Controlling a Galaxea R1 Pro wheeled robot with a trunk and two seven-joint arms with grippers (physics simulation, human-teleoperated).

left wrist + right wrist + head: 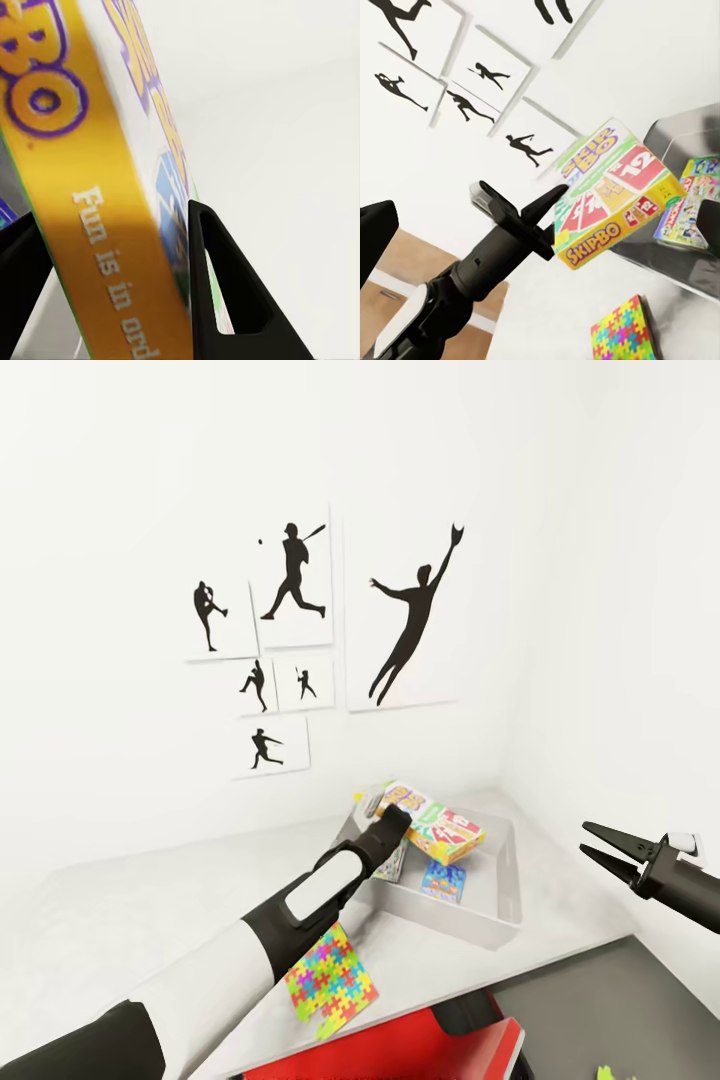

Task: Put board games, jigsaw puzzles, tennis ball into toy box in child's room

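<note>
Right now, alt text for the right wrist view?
The left claw grips a yellow-edged Skip-Bo box in the air, beside the grey toy box that holds a colourful flat box. A bright jigsaw puzzle lies on the table below, with baseball silhouette prints on the white wall behind.

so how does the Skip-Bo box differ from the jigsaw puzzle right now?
The Skip-Bo box is clamped in the left gripper, tilted in the air above the toy box; the jigsaw puzzle lies flat on the table outside it. The box is thick with printed sides; the puzzle is a thin panel. Both are brightly multicoloured.
</note>
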